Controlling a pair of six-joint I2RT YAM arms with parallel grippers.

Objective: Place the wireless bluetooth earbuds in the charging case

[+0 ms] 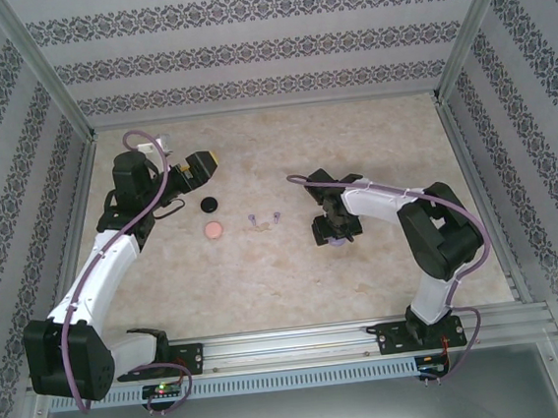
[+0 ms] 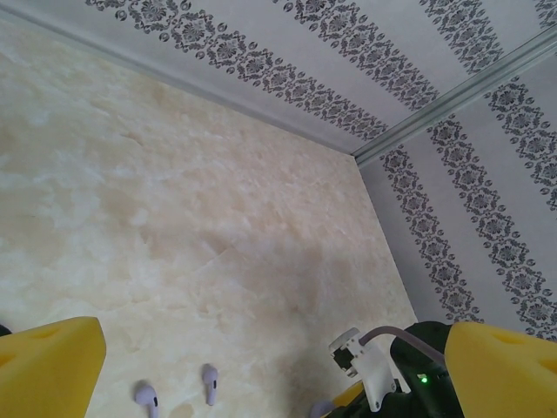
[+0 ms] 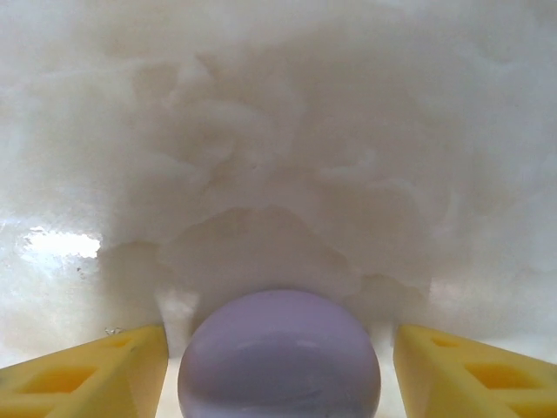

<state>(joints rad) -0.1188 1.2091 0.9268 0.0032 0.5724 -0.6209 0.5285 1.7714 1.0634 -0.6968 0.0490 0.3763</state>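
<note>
Two purple wireless earbuds (image 1: pixel 251 219) (image 1: pixel 276 215) lie side by side on the marble table, left of centre. In the left wrist view the same earbuds (image 2: pixel 145 399) (image 2: pixel 210 383) sit near the bottom edge. A closed, rounded purple charging case (image 3: pixel 278 361) rests on the table between the yellow fingers (image 3: pixel 96 366) of my right gripper (image 3: pixel 278 335). There is a gap on each side of it, so the gripper is open around it. From above, the case (image 1: pixel 339 245) peeks out under that gripper (image 1: pixel 333 231). My left gripper (image 1: pixel 201 164) hovers wide open and empty (image 2: pixel 274 348).
A black round disc (image 1: pixel 208 204) and a pink round disc (image 1: pixel 213 230) lie left of the earbuds, below the left gripper. Patterned walls and an aluminium frame (image 1: pixel 259 102) enclose the table. The right arm's wrist camera mount (image 2: pixel 365 370) shows in the left wrist view.
</note>
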